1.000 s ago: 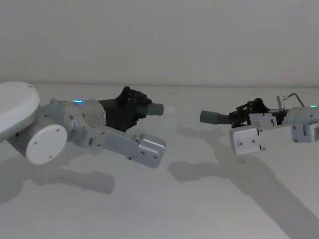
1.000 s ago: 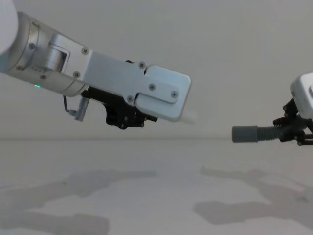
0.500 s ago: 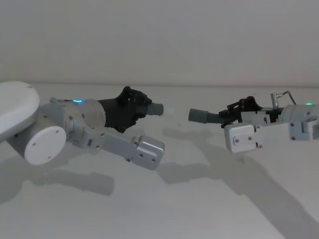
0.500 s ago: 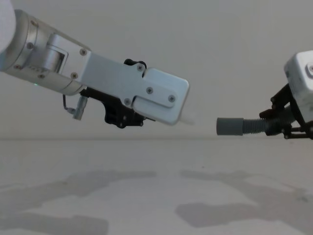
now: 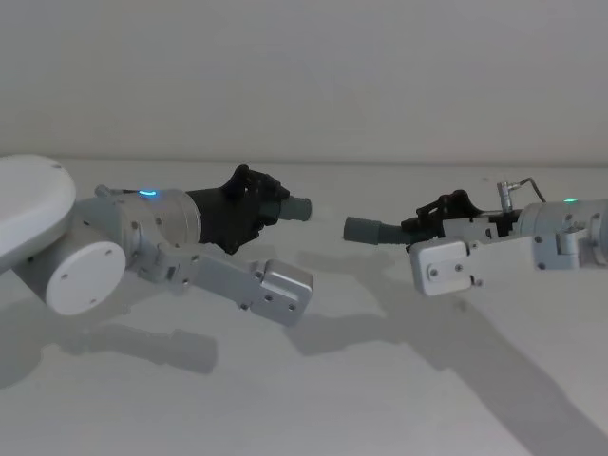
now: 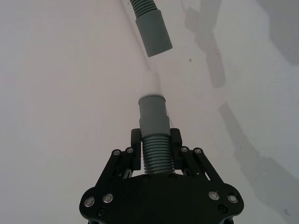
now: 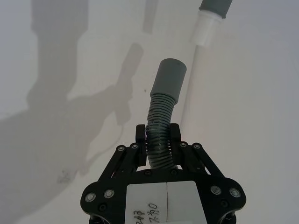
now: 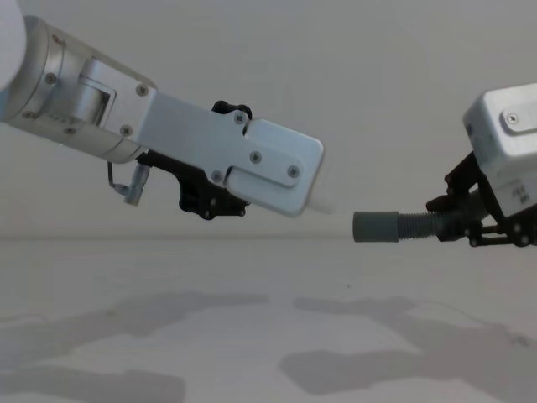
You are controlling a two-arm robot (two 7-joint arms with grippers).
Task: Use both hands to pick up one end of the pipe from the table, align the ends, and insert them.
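Right end effector (image 5: 423, 224), clamped on its ribbed hose (image 7: 159, 122), has slid the right cuff (image 5: 361, 229) nearer the left cuff (image 5: 299, 207), gripped by the left end effector (image 5: 270, 204) (both above the surface (image 5: 380, 399)); gap closing, insertion near.

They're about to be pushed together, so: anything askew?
Yes. The right hose, gripped by the right tool, bends sideways, so the right cuff points aside of the left cuff on the left hose in the left tool. They are apart.
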